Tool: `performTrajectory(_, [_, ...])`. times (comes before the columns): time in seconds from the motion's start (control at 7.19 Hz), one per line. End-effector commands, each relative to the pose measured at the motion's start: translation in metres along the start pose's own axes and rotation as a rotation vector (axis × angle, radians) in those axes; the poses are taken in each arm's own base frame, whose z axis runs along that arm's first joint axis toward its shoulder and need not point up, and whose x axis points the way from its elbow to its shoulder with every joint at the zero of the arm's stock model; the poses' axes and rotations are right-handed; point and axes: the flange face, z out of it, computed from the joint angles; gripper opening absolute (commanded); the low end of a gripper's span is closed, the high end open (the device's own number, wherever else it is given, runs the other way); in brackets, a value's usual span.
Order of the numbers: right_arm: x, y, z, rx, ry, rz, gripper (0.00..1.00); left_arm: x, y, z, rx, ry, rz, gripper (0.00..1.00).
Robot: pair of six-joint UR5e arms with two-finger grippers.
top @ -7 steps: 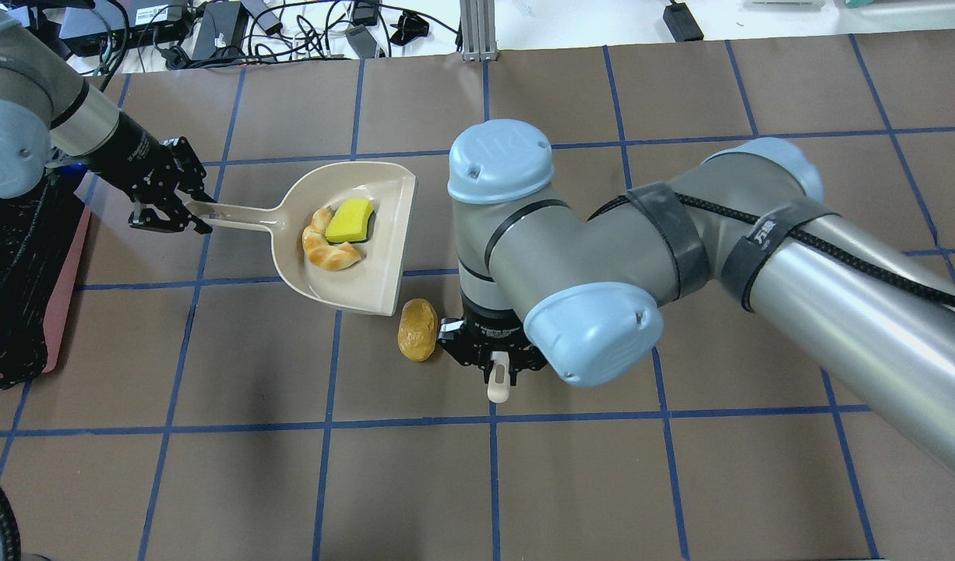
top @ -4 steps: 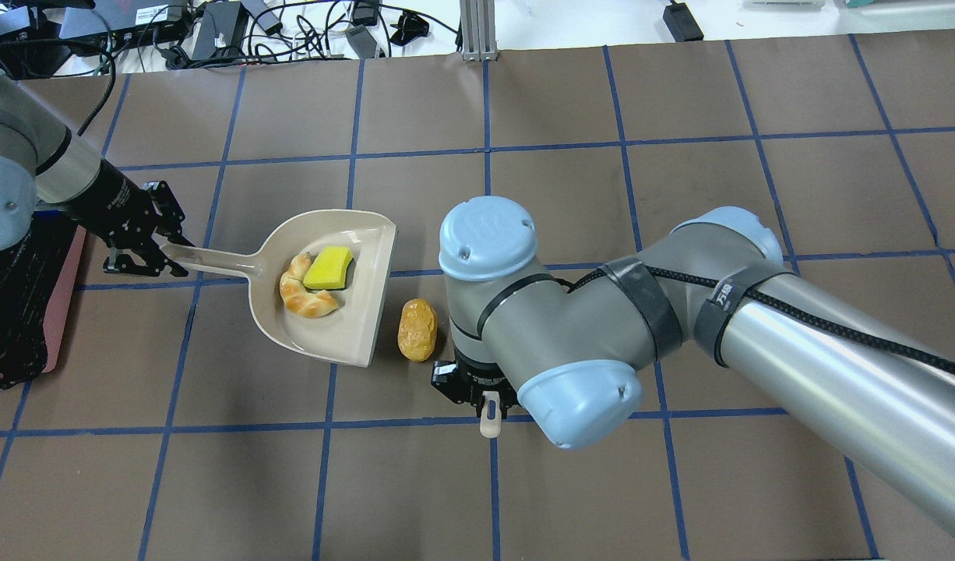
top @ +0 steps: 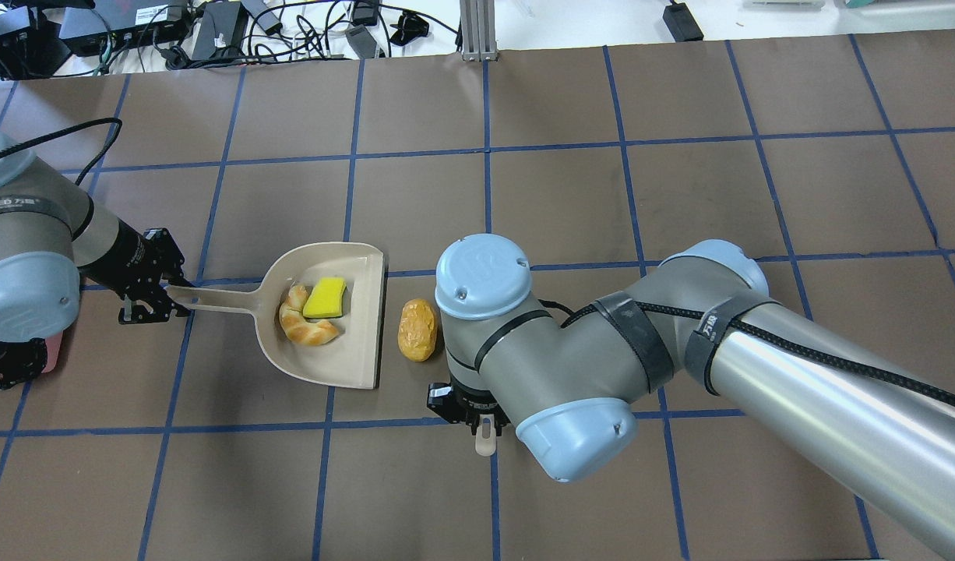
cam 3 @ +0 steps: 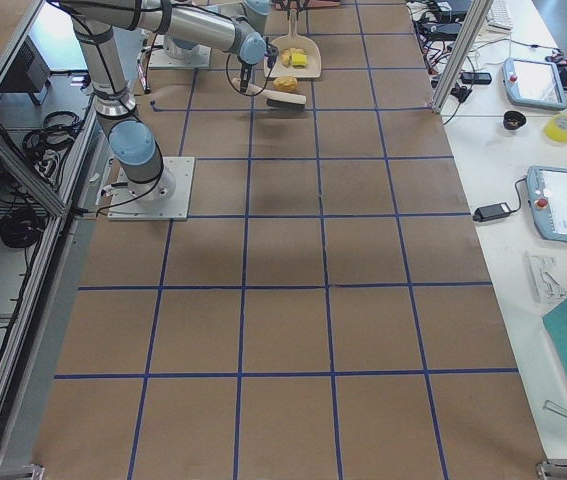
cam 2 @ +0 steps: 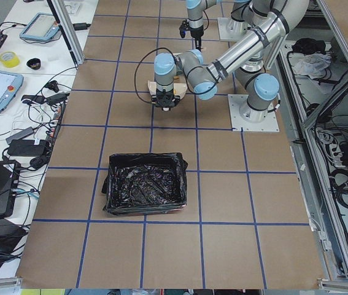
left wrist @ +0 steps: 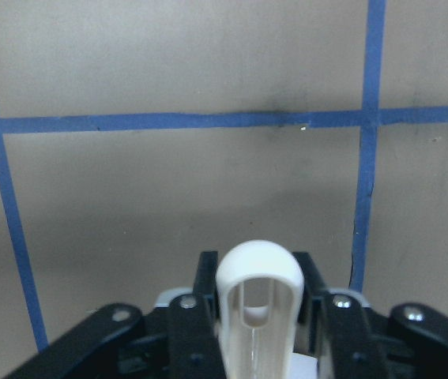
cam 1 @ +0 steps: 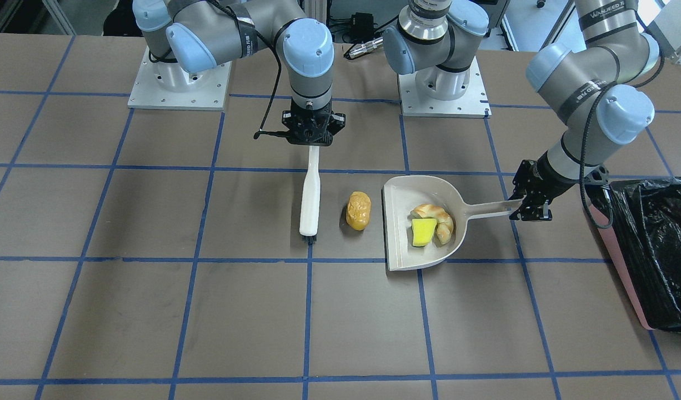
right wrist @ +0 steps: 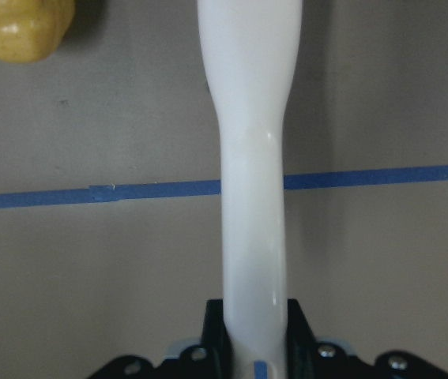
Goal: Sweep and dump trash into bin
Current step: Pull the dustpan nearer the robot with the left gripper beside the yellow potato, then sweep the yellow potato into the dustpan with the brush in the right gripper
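Observation:
My left gripper (top: 160, 297) (cam 1: 519, 207) is shut on the handle of the beige dustpan (top: 345, 354), which lies flat on the table. In the pan are the tan-and-white croissant piece (top: 304, 329) and the yellow spongy wedge (top: 325, 299). The golden-brown roll (top: 417, 329) (cam 1: 358, 210) lies on the table just outside the pan's open edge. My right gripper (cam 1: 311, 140) is shut on the handle of a white brush (cam 1: 310, 194), whose head rests on the far side of the roll from the pan. The black-lined pink bin (cam 1: 654, 244) (cam 2: 146, 190) stands beyond the left gripper.
The table is brown with blue tape lines. My right arm's elbow (top: 485, 273) hangs over the brush in the overhead view and hides most of it. Both arm bases (cam 1: 443, 83) stand at the robot's table edge. Cables and devices (top: 213, 27) lie past the far edge.
Both arms have drawn back toward the robot. The dustpan with its two pieces slid along, so its open edge now lines up beside the roll. The roll has not moved.

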Motion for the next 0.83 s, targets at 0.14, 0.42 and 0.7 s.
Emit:
performTrajectory(0.14, [-0.022, 0.010, 0.011, 0.016, 0.000, 0.019, 0.00, -0.015, 0.021, -0.007, 0.038, 0.011, -0.040, 0.00])
performTrajectory(0.42, [-0.053, 0.005, 0.019, 0.036, -0.012, 0.034, 0.00, -0.031, 0.030, 0.016, 0.054, -0.036, -0.032, 0.00])
performTrajectory(0.7, [-0.075, 0.011, 0.019, 0.022, -0.051, 0.047, 0.00, -0.038, 0.056, 0.028, 0.049, -0.062, -0.014, 0.00])
